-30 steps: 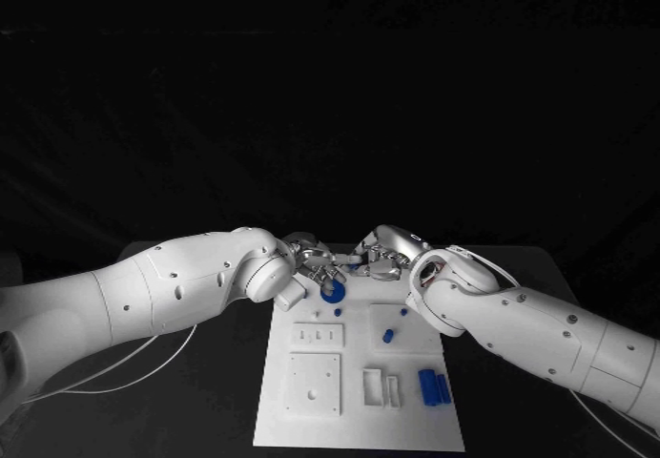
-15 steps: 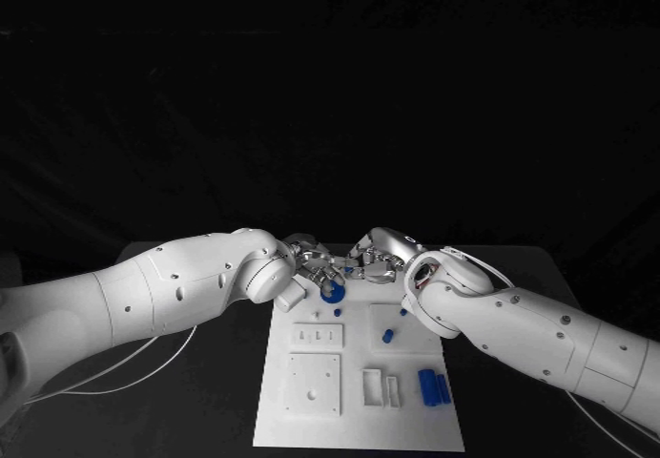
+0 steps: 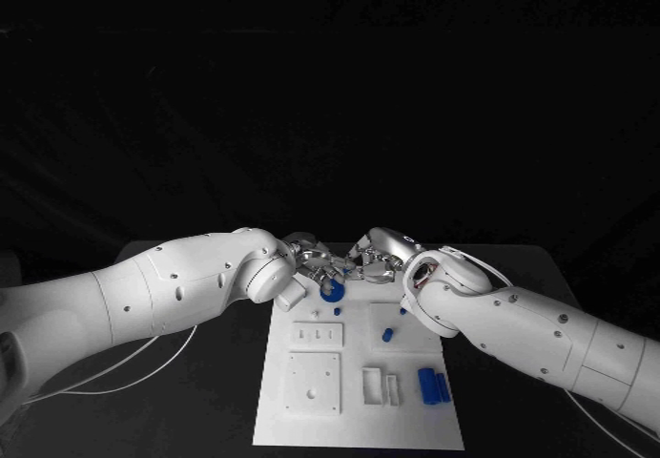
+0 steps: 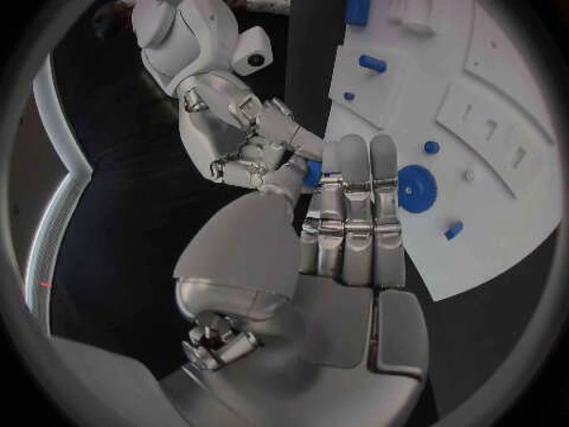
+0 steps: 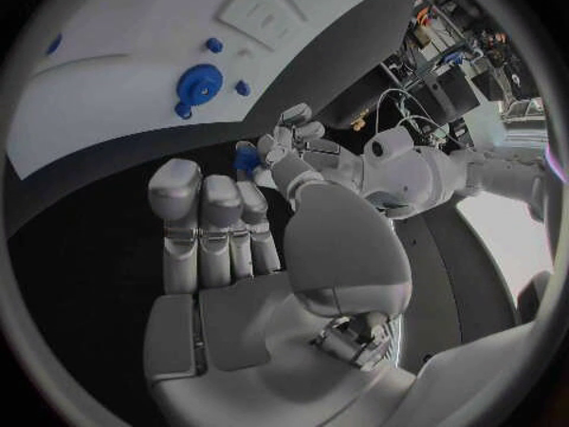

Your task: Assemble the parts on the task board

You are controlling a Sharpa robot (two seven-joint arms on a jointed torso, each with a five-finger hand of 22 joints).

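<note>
My left hand (image 3: 314, 266) and right hand (image 3: 374, 263) meet fingertip to fingertip above the far end of the white task board (image 3: 360, 420). Between them sits a small blue part (image 4: 312, 173), also seen as the small blue part (image 5: 246, 158) in the right wrist view. The thumb and fingers of each hand (image 4: 350, 218) (image 5: 219, 228) close on it from opposite sides. Just below the hands a round blue gear (image 3: 332, 294) sits on the board. The left wrist view shows the right hand (image 4: 243, 138); the right wrist view shows the left hand (image 5: 290, 142).
On the board lie a short blue peg (image 3: 389, 334), a pair of blue bars (image 3: 433, 386), white slotted blocks (image 3: 382, 386) and white plates (image 3: 314, 382). Small blue studs (image 4: 431, 147) stand near the gear (image 4: 416, 188). Black table (image 3: 206, 401) flanks the board.
My right hand has edged a little to the left, closer against the left hand. The blue part between them is now more covered by fingers. The board's parts have not moved.
</note>
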